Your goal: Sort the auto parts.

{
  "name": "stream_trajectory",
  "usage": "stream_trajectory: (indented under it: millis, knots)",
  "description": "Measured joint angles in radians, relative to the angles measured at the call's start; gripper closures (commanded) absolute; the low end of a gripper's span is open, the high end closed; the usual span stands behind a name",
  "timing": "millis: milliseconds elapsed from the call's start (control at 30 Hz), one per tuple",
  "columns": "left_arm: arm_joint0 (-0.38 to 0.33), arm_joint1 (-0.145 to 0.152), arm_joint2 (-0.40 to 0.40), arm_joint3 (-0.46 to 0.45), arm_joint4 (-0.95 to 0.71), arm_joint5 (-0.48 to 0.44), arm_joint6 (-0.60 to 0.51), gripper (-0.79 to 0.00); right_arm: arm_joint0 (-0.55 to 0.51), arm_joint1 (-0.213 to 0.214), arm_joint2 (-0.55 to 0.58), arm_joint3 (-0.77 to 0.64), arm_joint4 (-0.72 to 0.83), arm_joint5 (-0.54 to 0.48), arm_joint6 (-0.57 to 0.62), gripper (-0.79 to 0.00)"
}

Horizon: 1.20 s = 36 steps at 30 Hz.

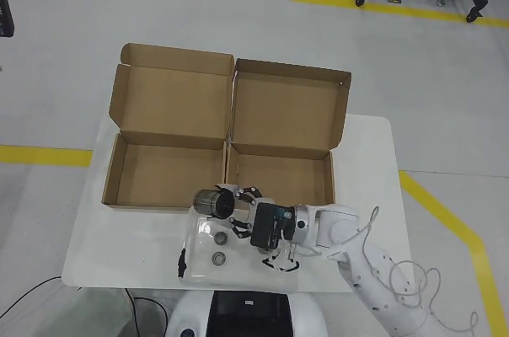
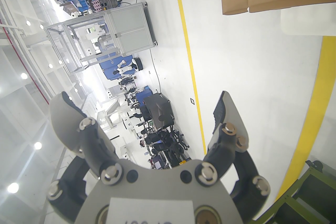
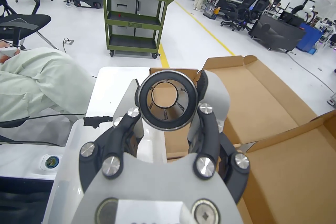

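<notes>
The right gripper [image 3: 169, 90] clamps a short, hollow metal cylinder [image 1: 211, 200] with a dark rim, held on its side over the near edge of the left cardboard box [image 1: 158, 177], close to the right cardboard box [image 1: 280, 179]. Just nearer, a clear plastic tray [image 1: 194, 253] holds two small round parts [image 1: 222, 239]. The left gripper [image 2: 143, 101] gapes wide, holding nothing

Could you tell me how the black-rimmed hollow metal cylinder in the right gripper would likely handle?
The black-rimmed hollow metal cylinder looks rigid, probably heavy for its size. Its round wall could slip in the right gripper and roll if laid sideways.
</notes>
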<state>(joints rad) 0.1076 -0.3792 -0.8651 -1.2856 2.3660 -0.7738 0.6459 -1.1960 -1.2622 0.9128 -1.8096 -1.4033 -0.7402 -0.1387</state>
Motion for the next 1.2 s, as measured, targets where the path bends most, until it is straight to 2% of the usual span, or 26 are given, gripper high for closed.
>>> stream_trajectory:
  millis: [533,933,1200]
  knots:
    - [0.0,0.0,0.0,0.0,0.0,0.0,0.0,-0.785,0.077,0.003,0.114,-0.095,0.15,0.015,-0.012,0.0]
    - [0.0,0.0,0.0,0.0,0.0,0.0,0.0,-0.785,0.015,0.022,0.222,-0.236,0.154,0.013,-0.028,0.0]
    - [0.0,0.0,0.0,0.0,0.0,0.0,0.0,-0.785,-0.016,0.029,0.246,-0.258,0.156,0.003,-0.023,0.0]
